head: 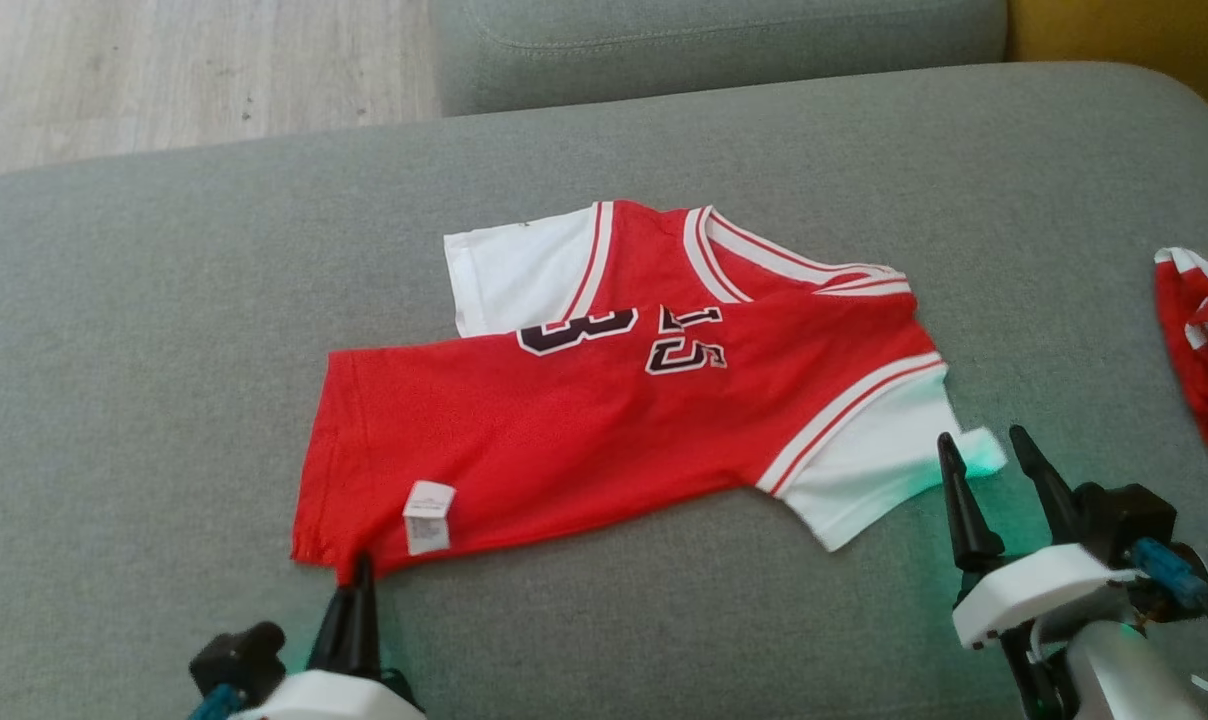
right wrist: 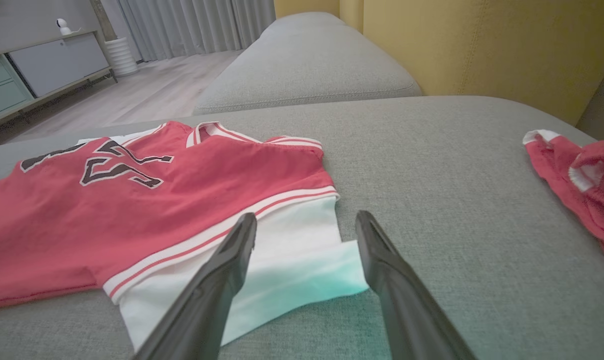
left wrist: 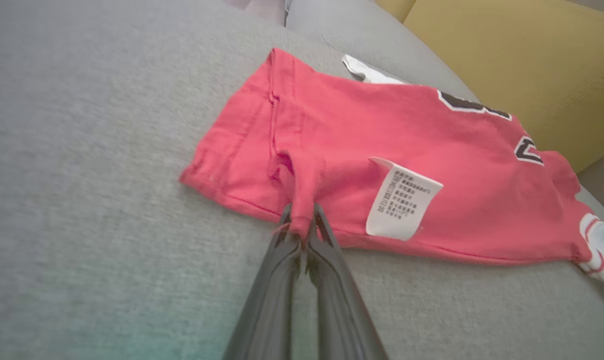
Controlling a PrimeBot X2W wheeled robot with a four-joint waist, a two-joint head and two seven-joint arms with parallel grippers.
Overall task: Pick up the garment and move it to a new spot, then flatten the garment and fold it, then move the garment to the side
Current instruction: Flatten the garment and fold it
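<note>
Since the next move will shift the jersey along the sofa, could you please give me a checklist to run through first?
1. The left gripper is shut on the hem of the jersey, beside the label: ok.
2. The right gripper grips the white sleeve: not ok; its jaws are open on either side of the sleeve's corner.
3. The jersey lies folded on the sofa: ok.
4. The second red garment lies apart from the jersey: ok.
5. The left grip holds both layers: cannot tell.
</note>
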